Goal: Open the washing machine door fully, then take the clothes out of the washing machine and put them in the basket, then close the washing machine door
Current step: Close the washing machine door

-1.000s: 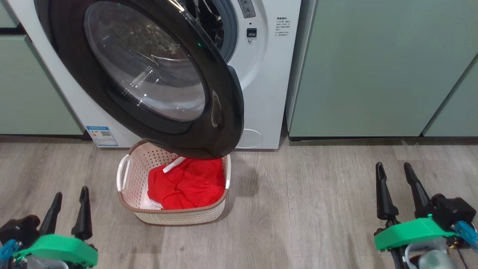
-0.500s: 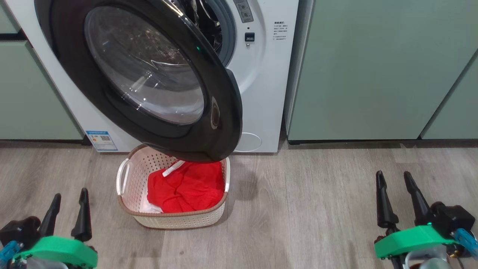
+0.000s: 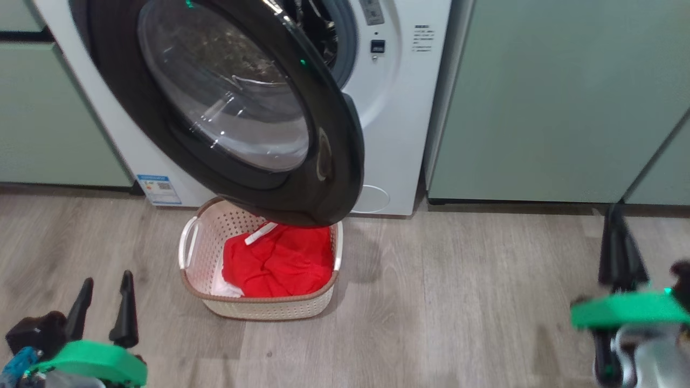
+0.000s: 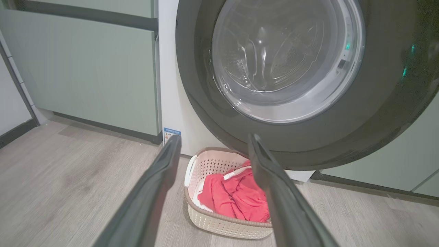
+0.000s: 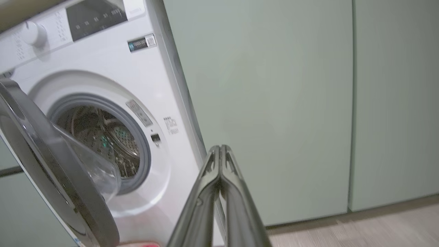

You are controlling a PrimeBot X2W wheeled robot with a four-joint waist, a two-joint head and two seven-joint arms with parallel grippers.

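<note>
The washing machine door (image 3: 226, 102) stands swung open, its lower rim overhanging the basket (image 3: 259, 308) on the wood floor (image 3: 458, 302), just in front of the washing machine (image 3: 399, 108). The red clothes (image 3: 280, 261) lie inside the basket. The left claw (image 3: 108, 277) sits low, fingers spread wide, holding nothing. The right claw (image 5: 219, 149) has its fingers pressed together tip to tip, empty, pointing toward the pale green cabinet (image 5: 274, 103) beside the machine.

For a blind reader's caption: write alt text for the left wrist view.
A red garment lies in a cream basket on the wood floor, under the washer's open black-rimmed glass door. The left gripper, its two dark fingers spread open, frames the basket.
</note>
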